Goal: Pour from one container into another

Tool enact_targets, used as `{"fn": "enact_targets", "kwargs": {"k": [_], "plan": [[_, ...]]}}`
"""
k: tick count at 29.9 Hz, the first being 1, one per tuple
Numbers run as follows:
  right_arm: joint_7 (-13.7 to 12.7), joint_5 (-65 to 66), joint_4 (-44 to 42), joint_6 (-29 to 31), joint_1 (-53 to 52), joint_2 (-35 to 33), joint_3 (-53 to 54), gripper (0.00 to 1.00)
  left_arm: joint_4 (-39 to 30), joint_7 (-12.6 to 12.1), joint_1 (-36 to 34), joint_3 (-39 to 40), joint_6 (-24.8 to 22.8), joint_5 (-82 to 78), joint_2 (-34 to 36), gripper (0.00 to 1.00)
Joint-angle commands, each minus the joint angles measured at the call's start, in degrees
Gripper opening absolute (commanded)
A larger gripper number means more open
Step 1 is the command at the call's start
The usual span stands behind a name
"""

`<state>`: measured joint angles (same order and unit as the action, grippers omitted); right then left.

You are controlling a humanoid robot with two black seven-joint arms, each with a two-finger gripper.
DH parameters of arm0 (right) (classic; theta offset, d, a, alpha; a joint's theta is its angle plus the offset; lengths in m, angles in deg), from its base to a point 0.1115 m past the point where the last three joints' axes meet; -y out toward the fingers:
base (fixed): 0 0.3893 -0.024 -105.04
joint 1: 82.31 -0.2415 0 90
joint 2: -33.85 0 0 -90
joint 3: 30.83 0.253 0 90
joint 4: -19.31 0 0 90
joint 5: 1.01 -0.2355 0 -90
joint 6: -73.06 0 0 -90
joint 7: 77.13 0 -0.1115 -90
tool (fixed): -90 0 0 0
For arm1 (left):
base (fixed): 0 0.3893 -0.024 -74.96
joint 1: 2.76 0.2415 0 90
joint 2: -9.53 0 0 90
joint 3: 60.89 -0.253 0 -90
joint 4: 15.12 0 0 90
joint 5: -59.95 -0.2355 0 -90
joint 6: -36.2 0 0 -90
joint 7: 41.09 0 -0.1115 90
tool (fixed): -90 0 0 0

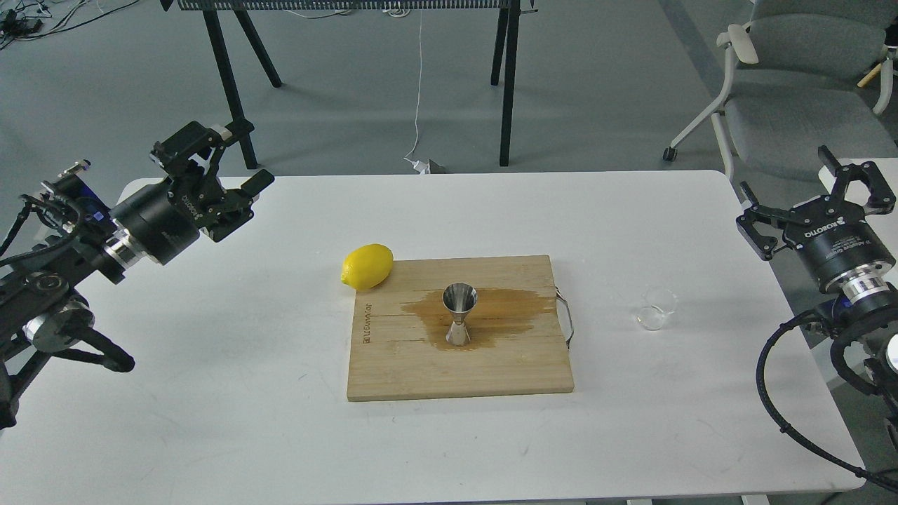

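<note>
A steel hourglass jigger (459, 313) stands upright on a wooden cutting board (421, 372), in the middle of a brown wet stain (512, 305). The small clear glass cup (657, 307) rests on the white table to the right of the board, with nothing holding it. My left gripper (228, 158) hangs open above the table's far left corner, well away from both. At the right edge of the table my right gripper (807, 186) is open too, up and to the right of the cup.
A yellow lemon (367, 266) lies against the board's far left corner. A metal handle (565, 315) sticks out of the board's right side. Black table legs (231, 91) and a grey chair (793, 91) stand beyond the white table (210, 421).
</note>
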<state>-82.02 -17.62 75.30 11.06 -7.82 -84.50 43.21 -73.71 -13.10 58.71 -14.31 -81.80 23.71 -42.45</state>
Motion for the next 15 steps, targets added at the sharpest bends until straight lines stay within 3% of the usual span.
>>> {"fn": "enact_targets", "kwargs": {"k": [1,5,15], "plan": [[-4.1,-6.6,1.3,0.0,0.5,-0.1,0.1,1.00,5.4,0.0,-0.2,0.0,0.0,9.8,-0.8,0.96],[-7.9,-13.1,3.6,0.0,2.0,-2.1,0.2,1.00,10.3,0.0,-0.4,-0.4,0.0,18.8,-1.5,0.97],[-8.0,-27.6,19.7,0.0,18.6,-6.5,0.8,1.00,11.4,0.0,-1.0,-0.3,0.0,27.4,-4.0,0.97]]}}
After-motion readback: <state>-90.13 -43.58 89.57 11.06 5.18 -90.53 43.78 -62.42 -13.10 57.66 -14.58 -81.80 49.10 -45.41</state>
